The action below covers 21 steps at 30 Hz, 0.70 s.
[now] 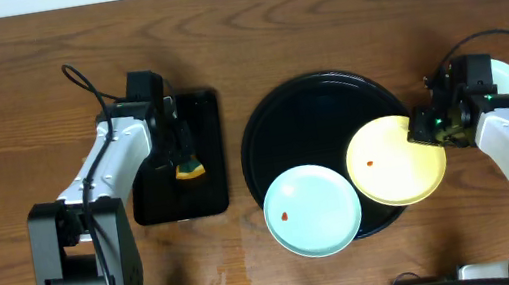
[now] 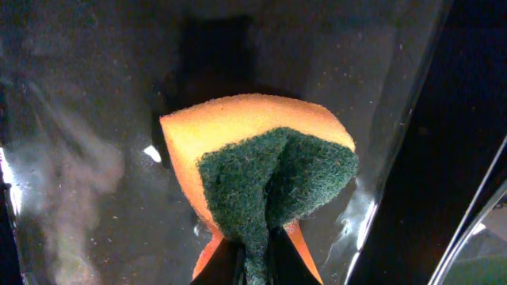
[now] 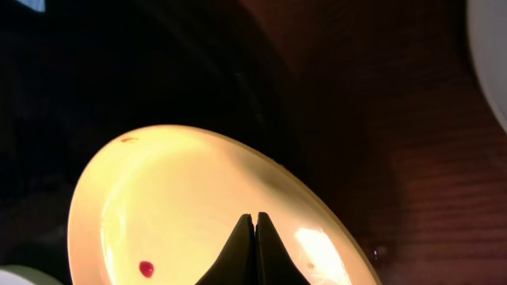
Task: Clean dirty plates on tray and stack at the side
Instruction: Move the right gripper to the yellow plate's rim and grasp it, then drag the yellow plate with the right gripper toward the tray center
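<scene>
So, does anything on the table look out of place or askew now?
Yes. The yellow plate and the mint-blue plate both lie partly off the round black tray, overhanging its rim. Each carries a small red speck.

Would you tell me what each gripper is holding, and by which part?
The left gripper pinches the sponge at its near edge; the right gripper is shut over the yellow plate, holding nothing.

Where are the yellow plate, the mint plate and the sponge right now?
yellow plate (image 1: 395, 167): overhead view, centre of its face.
mint plate (image 1: 312, 211): overhead view, centre of its face.
sponge (image 2: 238, 131): left wrist view, orange foam above the green pad.
</scene>
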{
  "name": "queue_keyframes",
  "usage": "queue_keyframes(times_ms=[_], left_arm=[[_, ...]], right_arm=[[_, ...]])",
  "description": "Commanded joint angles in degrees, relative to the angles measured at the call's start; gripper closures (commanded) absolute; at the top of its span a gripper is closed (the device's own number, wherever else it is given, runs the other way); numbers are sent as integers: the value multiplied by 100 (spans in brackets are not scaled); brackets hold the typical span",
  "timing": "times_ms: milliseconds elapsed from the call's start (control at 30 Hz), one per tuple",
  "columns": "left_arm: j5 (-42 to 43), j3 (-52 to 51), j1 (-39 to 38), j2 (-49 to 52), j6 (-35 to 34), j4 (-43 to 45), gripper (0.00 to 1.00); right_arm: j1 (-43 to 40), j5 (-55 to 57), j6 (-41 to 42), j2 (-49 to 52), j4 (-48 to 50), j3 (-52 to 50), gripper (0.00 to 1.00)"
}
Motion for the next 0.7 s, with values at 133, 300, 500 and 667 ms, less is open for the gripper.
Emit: queue_keyframes(times_ms=[133,300,500,667], left_arm=[[-57,-66,9,44,-9,-7,92],[-57,-66,9,44,15,0,92],[-57,-114,9,44,81,0,92],[-57,-269,9,44,81,98,92]], right_arm=[[35,-116,-221,-2,-890,4,52],[-17,-640,-442,-142,-990,105,53],[-17,52,-17,-597,-1834,481,53],[-50,793,348,-767,-2347,498,52]])
